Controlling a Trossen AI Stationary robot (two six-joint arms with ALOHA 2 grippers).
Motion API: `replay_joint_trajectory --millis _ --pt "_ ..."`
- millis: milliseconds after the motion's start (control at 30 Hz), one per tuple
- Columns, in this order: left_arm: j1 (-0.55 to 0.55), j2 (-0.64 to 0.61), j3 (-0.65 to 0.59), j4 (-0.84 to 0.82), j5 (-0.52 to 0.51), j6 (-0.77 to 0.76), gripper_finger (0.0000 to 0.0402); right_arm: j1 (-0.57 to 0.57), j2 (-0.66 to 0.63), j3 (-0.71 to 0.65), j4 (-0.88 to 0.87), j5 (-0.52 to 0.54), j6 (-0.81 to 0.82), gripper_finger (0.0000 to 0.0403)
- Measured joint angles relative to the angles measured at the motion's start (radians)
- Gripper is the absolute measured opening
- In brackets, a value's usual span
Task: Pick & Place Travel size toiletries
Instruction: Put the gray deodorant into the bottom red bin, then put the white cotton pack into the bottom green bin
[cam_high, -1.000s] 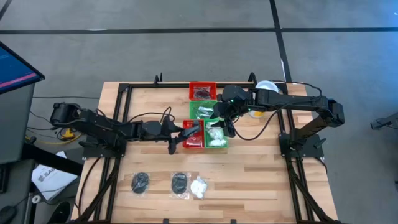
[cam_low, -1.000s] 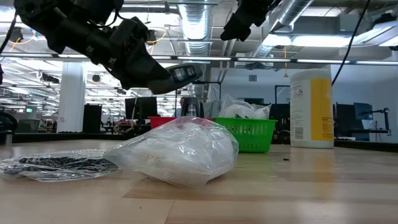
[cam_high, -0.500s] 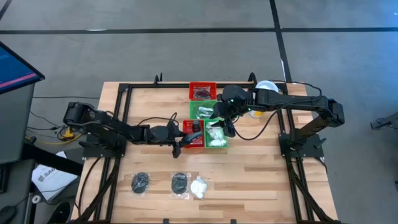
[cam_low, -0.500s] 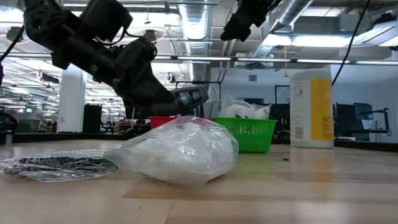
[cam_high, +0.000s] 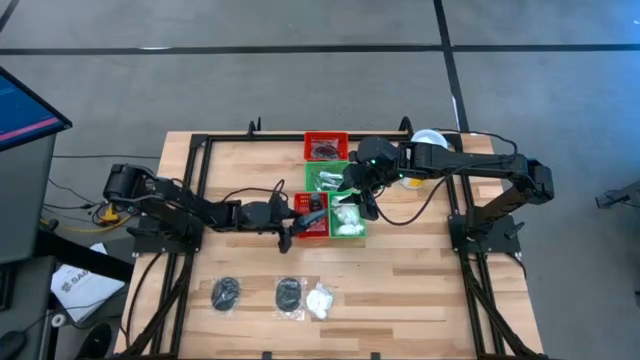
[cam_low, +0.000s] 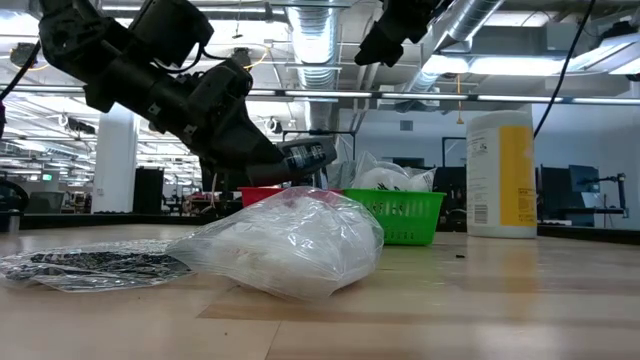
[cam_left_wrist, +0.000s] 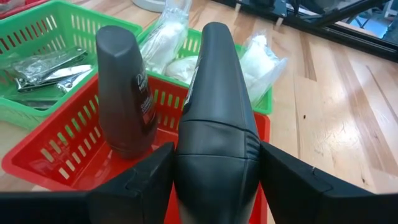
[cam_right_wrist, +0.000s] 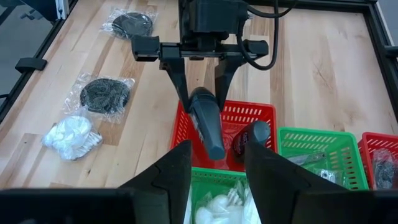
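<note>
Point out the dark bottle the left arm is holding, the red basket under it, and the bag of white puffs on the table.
dark bottle (cam_left_wrist: 214, 81), left wrist view, upper body
red basket (cam_left_wrist: 56, 152), left wrist view, side wall
bag of white puffs (cam_right_wrist: 71, 135), right wrist view, middle

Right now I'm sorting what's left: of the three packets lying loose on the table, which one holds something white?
The packet of white puffs, the rightmost of the row in the high view; the other two packets hold dark discs.
</note>
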Motion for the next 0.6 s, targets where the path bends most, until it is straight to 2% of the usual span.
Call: replay_joint_trajectory --millis 600 --pt "0.003 0.000 0.000 0.003 -0.002 0.003 0.0220 0.000 0.000 0.000 0.000 0.000 -0.001 0.0140"
